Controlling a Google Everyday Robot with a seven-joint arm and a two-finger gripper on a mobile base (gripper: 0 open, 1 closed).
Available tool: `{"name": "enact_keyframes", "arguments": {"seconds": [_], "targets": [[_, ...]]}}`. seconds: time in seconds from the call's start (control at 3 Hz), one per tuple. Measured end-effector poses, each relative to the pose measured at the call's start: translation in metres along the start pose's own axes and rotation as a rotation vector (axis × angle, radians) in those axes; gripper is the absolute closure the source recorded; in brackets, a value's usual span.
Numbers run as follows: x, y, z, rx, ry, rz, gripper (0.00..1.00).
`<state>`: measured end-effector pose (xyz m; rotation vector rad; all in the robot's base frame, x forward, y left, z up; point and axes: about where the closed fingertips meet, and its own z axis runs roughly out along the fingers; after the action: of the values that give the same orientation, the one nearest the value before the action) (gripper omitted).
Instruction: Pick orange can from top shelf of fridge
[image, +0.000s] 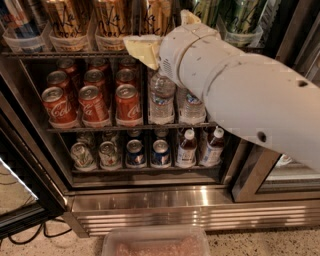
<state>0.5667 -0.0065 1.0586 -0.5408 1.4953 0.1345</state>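
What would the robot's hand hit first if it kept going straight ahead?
Probably the tall golden-orange drink can on the grey wire top shelf; the hand sits just before it, though depth is unclear.

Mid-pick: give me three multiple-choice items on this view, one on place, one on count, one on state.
1. Where is the claw? A) at the thin grey wire top shelf, by the tall golden-orange cans; B) at the bottom shelf; C) near the floor.
2. How many red cola cans are in the middle shelf's front row? A) one; B) three; C) six.
3. The clear plastic water bottles are: A) toppled; B) upright; C) crushed.
Answers: 1 A, the white arm ends at those cans; 2 B, three stand along the rail; 3 B, caps point up.
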Motion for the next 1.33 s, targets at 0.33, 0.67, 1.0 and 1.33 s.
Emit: {"name": "enact_keyframes", "arguments": {"seconds": [0.33,0.67,1.0,1.33], "targets": [[0.001,-0.003,-0.001,0.019,-0.001,-0.003,0.37],[0.002,-0.003,0.000,0.032,0.001,0.003,0.36],[0.003,0.000,0.007,0.042,0.002,0.012,0.34],[0.005,0.002,0.015,0.058,0.007,0.019,0.33]]}}
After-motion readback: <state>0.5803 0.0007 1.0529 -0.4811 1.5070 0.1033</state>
